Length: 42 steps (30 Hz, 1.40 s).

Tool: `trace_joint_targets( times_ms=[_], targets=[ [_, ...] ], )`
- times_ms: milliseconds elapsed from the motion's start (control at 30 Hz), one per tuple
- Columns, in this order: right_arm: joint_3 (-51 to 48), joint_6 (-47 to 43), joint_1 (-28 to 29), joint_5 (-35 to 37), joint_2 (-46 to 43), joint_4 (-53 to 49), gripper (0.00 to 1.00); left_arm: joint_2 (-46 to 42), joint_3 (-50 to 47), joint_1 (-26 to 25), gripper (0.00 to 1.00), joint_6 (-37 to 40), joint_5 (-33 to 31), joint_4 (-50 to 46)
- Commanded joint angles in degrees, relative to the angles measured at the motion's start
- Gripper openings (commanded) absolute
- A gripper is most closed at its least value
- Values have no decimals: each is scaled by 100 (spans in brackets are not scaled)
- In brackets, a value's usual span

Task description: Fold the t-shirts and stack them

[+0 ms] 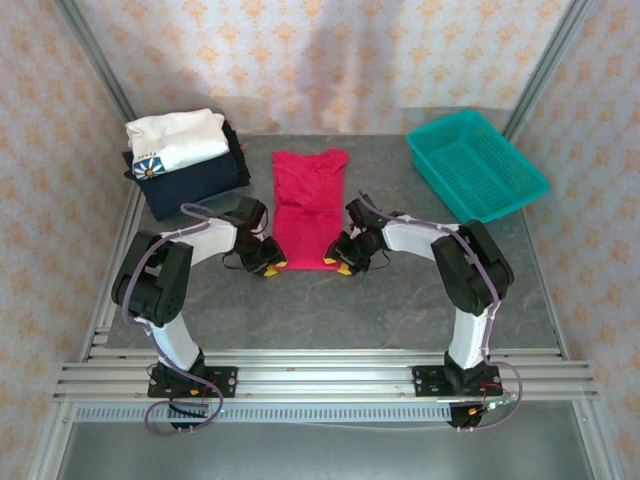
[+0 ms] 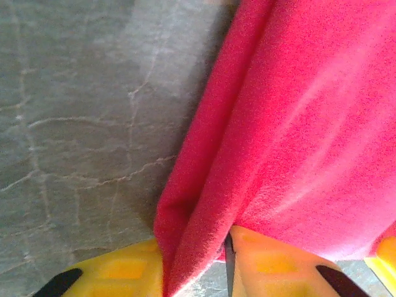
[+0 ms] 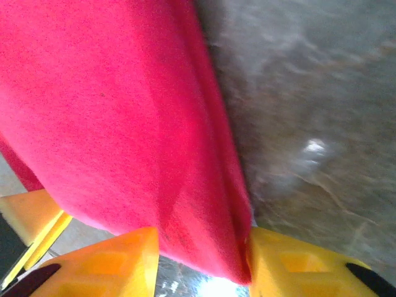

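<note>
The left end effector [image 1: 268,267] and the right end effector [image 1: 345,265] are each closing around a near hem corner of the plain bright red short-sleeved cloth t-shirt [image 1: 310,205]. The shirt lies folded lengthwise on the grey marbled bench [image 1: 400,300], stretching away from between them.

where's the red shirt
Top view: the red t-shirt lies mid-table, shirt stack to its left, teal basket to its right, near corners between the closing fingers of left gripper and right gripper.
</note>
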Motion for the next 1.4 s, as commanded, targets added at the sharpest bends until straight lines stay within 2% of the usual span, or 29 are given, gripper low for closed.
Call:
trace_joint_targets(
  times_ms=[0,133,167,367,533,733,933,1033,1133,1267,1367],
  targets=[
    [265,4,60,-3,247,37,26,273,289,-58,19,58,-195,377],
    [373,-25,60,131,211,-102,1,291,461,-58,4,119,-395,171],
    [392,-63,60,158,164,-189,0,241,488,-58,0,152,-461,76],
    [117,-155,67,288,-546,-559,0,-516,268,-203,0,433,-990,-511],
    [-412,28,297,433,-1249,-659,0,-1135,-91,-664,0,418,-1275,-892],
    [-1307,628,1065,694,-2173,-590,0,-2469,-1101,-1478,0,-459,-1478,-892],
    [-1971,1558,1975,1253,-3184,-528,0,-3781,-1662,-2349,0,-1360,-1797,-1189],
    [-1977,1782,2180,1380,-3510,-599,0,-4326,-1733,-2465,0,-1625,-1769,-1307],
    [-1667,1704,2196,1561,-3732,-1033,0,-4605,-1301,-2455,0,-1503,-1934,-1801],
    [-1187,1467,2146,1843,-3829,-1501,0,-4486,-835,-2401,0,-1385,-1805,-1830],
    [-911,1286,1941,1795,-3690,-1651,0,-4229,-528,-2185,0,-1257,-1716,-1865]
  ],
)
